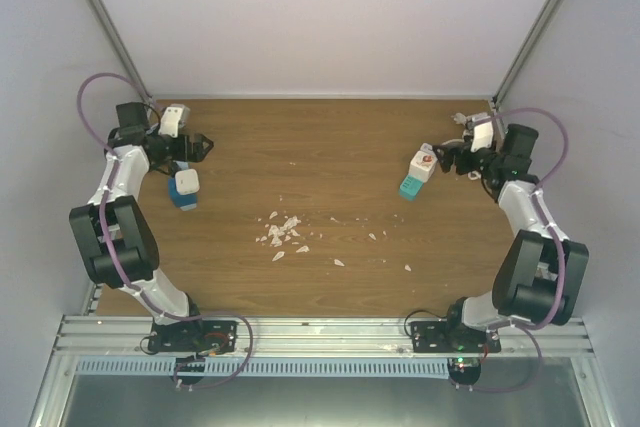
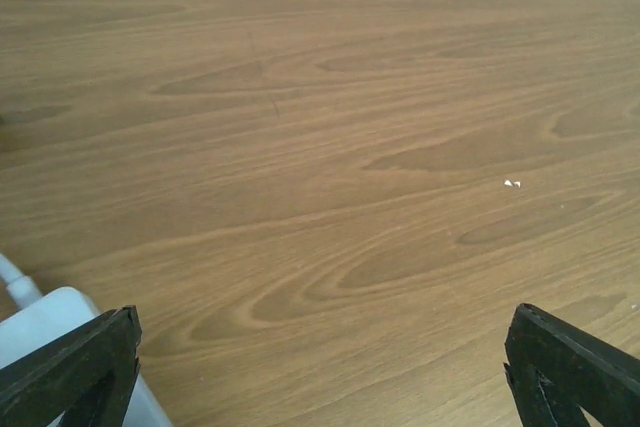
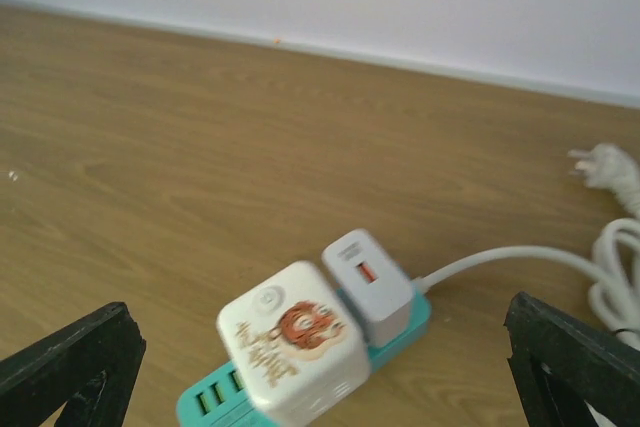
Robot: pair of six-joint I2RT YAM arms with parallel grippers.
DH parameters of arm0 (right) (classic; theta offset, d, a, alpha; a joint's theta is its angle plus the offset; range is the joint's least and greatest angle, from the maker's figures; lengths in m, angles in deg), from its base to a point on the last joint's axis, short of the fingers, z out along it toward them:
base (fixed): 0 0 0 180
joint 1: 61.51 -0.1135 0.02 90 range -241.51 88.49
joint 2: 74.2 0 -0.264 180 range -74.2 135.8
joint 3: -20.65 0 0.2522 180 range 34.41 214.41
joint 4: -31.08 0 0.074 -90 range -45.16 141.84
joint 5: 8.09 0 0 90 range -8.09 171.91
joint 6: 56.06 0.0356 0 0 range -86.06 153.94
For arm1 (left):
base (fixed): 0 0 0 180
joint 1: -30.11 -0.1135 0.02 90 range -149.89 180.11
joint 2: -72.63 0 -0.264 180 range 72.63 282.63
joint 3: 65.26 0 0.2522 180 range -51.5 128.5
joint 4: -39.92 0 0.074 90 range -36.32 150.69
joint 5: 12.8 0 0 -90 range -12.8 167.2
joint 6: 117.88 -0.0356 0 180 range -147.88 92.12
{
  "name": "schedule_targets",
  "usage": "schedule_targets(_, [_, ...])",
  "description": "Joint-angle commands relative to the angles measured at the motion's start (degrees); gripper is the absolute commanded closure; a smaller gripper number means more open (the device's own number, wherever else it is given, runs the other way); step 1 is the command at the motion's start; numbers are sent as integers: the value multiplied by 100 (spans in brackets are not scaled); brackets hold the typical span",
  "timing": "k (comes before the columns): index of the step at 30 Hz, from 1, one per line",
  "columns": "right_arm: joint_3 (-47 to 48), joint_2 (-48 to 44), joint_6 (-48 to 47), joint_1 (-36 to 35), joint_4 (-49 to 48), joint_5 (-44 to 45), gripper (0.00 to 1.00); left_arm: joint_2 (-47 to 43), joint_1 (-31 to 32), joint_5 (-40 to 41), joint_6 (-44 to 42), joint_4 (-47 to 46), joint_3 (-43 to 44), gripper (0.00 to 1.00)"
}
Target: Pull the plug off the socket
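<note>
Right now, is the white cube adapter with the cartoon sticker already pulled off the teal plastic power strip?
No, the white cube adapter sits on the teal power strip, beside a small white charger.

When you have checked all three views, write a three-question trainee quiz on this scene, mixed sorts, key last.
1. True or false: the right arm's jaws are shut on the teal plastic power strip.
2. What is plugged in beside the white cube adapter with a cartoon sticker? A) red mug; B) small white charger; C) yellow ball.
3. Fill in: the scattered white crumbs lie near the ____ of the brown wooden table.
Key: 1 false, they stand wide open; 2 B; 3 middle.
</note>
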State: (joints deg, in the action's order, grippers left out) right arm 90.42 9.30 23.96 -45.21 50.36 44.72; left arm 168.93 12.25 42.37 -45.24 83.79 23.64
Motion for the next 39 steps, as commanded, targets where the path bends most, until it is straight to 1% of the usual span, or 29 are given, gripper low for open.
schedule_targets(1, [-449,-343,-183,-348,-475,428,0,-253,295,717,306,-531,-126,1])
schedule_targets(6, [-882,-591,-298,-644,-694,660,0,-22,470,1390,578,-503,176,1])
schedule_targets(11, [-1097,-756,-389,-803,-859,808,0,178,432,1873,820,-391,572,1])
schedule_targets(15, [-1162,-822,-454,-859,-949,878,0,317,129,1770,990,-341,815,1])
schedule_targets(22, [-1167,-786,-512,-902,-1018,833,0,972,-469,1392,1212,-85,1499,1])
schedule_targets(27, [-1091,-655,-549,-915,-955,841,0,1563,-610,1503,1358,-15,1983,1])
schedule_targets(34, [-1070,-623,-592,-923,-929,806,0,2433,-629,1774,1697,144,2618,1])
schedule_targets(35, [-1069,-614,-600,-925,-931,808,0,2526,-625,1753,1831,163,2685,1])
schedule_targets(39, [-1042,-525,-597,-927,-918,801,0,2814,-601,1811,1856,130,2801,2])
